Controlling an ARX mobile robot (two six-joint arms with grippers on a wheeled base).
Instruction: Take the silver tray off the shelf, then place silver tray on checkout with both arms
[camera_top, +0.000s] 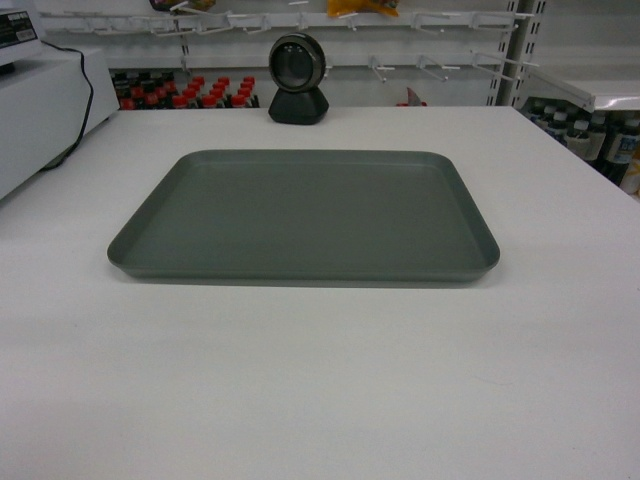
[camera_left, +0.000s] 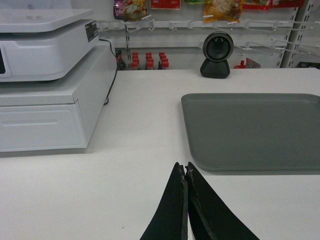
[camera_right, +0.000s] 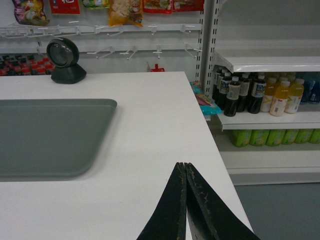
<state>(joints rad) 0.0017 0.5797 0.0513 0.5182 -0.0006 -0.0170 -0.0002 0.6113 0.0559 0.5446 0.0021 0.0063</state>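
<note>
Silver tray (camera_top: 303, 215) lies flat on the checkout surface (camera_top: 320, 380), likely stiff, light and slick, best pinched at its three and nine o'clock rims, while the left claw (camera_left: 186, 170) and right claw (camera_right: 185, 167) are both pressed closed, empty.

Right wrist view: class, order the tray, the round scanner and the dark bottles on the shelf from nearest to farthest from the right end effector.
1. Tray: nearest, just left of the closed right end effector, lying on the table.
2. Round scanner: farther, at the table's far edge.
3. Dark bottles: farthest, up to the right on the shelf, beyond the table's edge.
</note>
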